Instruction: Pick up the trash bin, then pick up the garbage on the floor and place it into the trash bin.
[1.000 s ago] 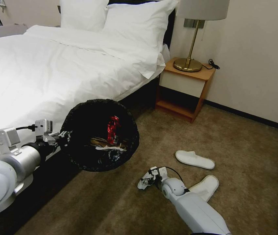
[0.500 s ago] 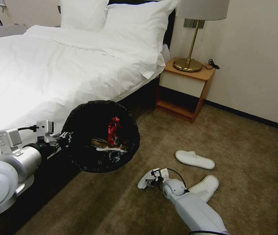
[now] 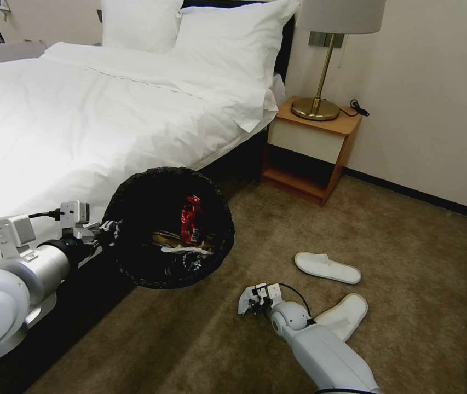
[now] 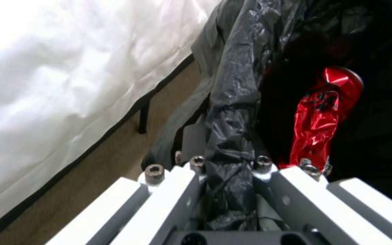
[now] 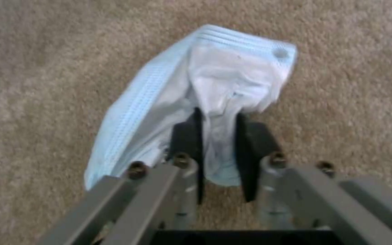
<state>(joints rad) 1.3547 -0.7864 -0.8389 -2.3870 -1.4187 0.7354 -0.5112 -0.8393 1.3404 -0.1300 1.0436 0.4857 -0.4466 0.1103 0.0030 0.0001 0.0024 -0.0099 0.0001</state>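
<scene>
— Since a second ago, what has been moved?
— Only the right gripper (image 3: 252, 302): its jaws, pinched on the face mask (image 5: 214, 88), were lowered and closed.
— And the trash bin (image 3: 134, 262)?
— Clamped in the left gripper (image 4: 225, 163) beside the bed (image 3: 80, 109) — up-left of the face mask.

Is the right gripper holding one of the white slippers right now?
No, the right gripper is shut on a pale blue face mask, not a slipper.
</scene>
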